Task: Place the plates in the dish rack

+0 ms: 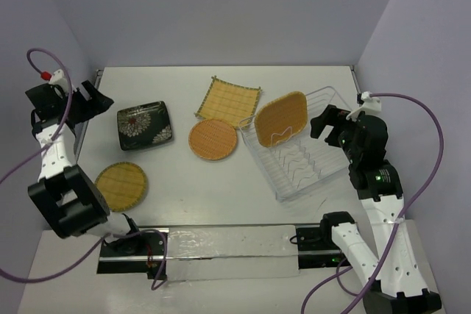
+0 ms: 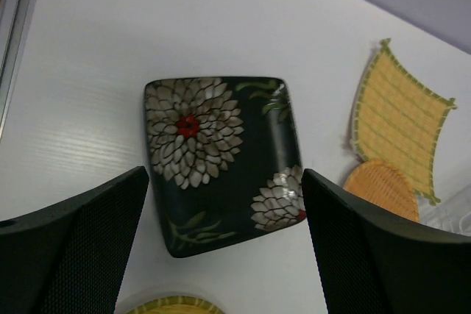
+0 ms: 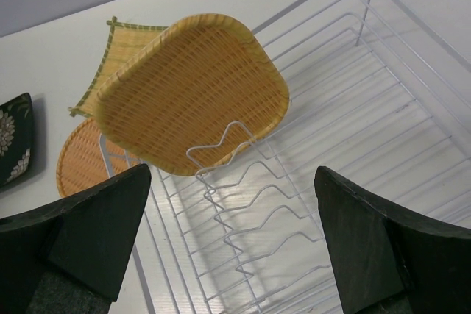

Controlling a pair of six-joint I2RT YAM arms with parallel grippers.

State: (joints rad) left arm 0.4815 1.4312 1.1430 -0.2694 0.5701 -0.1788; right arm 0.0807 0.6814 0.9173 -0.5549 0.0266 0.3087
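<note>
The rounded-square woven plate (image 1: 281, 118) leans tilted in the far left end of the wire dish rack (image 1: 305, 165), behind the first zigzag tine. In the right wrist view the plate (image 3: 191, 93) and the rack (image 3: 368, 86) lie ahead of my open, empty right gripper (image 3: 232, 248), which hovers over the rack's tines (image 1: 324, 129). The dark square plate (image 1: 145, 124) lies flat on the table at left. My left gripper (image 1: 99, 99) is open and empty above its left side; the plate (image 2: 221, 159) shows between its fingers (image 2: 224, 255).
A fringed square plate (image 1: 228, 101) and a round orange plate (image 1: 213, 139) lie on the table left of the rack. A round yellow plate (image 1: 121, 185) lies at front left. Walls close the table at the back and on both sides.
</note>
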